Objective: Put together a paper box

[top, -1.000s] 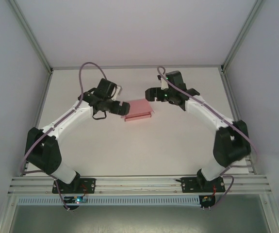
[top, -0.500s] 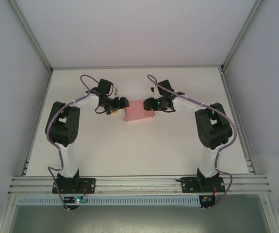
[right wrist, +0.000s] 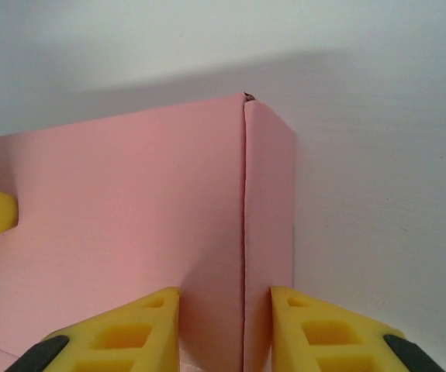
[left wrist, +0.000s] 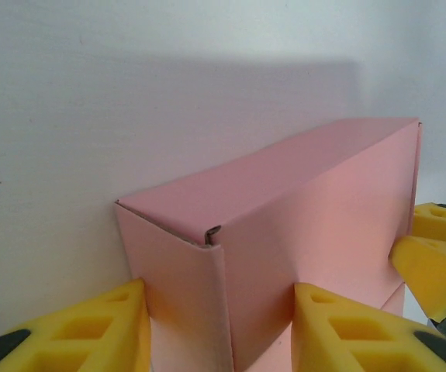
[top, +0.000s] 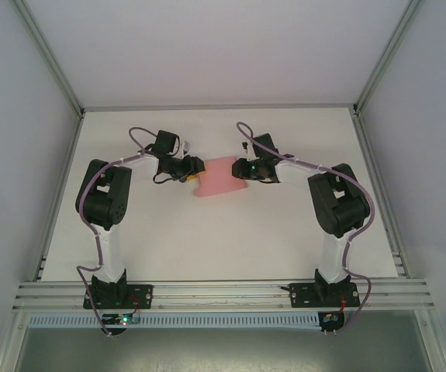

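As the left hand (left wrist: 219,306) and right hand (right wrist: 226,298) each clamp one corner, one paper box (top: 219,177) lies between.

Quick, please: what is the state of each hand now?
Left hand: closed on a corner of the paper box.
Right hand: closed on another corner of it.

Lower part of paper box (left wrist: 316,217) is cut off by the bottom edge in both wrist views, as are left pincer (left wrist: 221,327) and right pincer (right wrist: 224,329). From above, box ends are covered; grip contact cannot be resolved
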`<state>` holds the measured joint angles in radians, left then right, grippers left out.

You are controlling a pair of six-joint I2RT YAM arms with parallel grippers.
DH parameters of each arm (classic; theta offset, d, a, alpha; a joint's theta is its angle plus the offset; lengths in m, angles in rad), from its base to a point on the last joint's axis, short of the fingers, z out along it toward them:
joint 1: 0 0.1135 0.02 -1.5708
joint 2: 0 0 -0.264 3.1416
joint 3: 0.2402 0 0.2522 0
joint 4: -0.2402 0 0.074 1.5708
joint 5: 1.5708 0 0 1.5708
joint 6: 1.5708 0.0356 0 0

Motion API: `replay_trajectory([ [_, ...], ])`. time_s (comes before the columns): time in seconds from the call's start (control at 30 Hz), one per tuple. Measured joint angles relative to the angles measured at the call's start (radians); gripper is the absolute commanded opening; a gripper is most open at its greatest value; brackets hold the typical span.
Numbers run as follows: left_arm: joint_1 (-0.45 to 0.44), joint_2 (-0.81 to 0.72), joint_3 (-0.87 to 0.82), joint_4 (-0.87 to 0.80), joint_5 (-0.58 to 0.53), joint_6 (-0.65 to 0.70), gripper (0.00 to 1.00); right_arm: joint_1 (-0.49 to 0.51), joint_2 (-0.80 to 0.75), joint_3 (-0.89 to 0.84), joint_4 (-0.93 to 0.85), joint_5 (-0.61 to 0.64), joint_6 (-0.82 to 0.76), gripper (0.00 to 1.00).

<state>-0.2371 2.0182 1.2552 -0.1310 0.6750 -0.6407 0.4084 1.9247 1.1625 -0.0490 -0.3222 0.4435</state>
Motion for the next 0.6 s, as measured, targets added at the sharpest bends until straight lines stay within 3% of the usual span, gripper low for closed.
replay_trajectory([
  [0.23,0.026,-0.006,-0.087,0.174,0.093,-0.034,0.2,-0.038,-0.03,-0.061,0.043,-0.065,0.041,0.56],
  [0.33,0.04,-0.016,-0.15,0.271,0.147,-0.057,0.17,-0.066,-0.051,-0.074,0.03,-0.113,0.055,0.71],
  [0.6,0.063,-0.027,-0.228,0.393,0.225,-0.079,0.15,-0.101,-0.109,-0.074,0.015,-0.235,0.079,0.81],
])
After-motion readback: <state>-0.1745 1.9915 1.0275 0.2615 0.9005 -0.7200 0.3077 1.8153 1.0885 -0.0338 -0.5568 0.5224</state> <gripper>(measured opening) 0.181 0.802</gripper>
